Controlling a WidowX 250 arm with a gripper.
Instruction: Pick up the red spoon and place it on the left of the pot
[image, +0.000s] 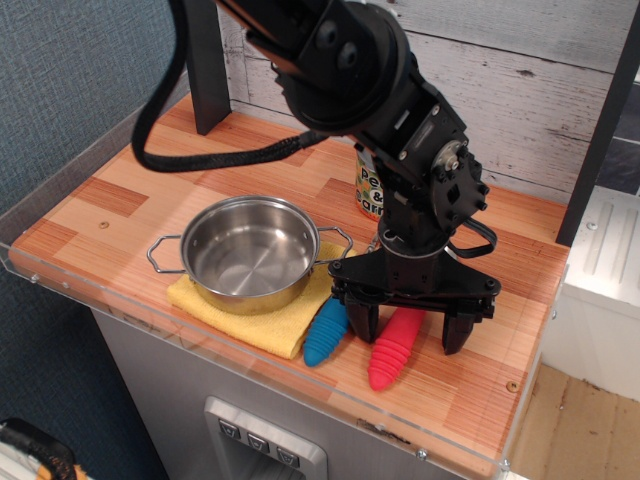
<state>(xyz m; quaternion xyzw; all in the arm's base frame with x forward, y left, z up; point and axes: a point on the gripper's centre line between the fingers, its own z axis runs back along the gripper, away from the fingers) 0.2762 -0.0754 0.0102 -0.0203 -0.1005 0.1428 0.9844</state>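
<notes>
The red spoon (392, 350) lies on the wooden counter right of the pot; only its ribbed red-pink handle shows, its bowl is hidden under the gripper. The shiny steel pot (249, 253) sits on a yellow cloth (262, 322) at the counter's front left. My black gripper (409, 333) is open and low over the spoon, one finger on each side of the handle's upper part. The left finger (361, 322) stands between the red handle and the blue handle.
A blue-handled fork (324, 333) lies just left of the spoon, against the cloth's edge. A "Peas & Carrots" can (367, 193) stands behind the arm. A clear acrylic rim (300, 375) runs along the counter's front. A dark post (208, 70) stands at the back left.
</notes>
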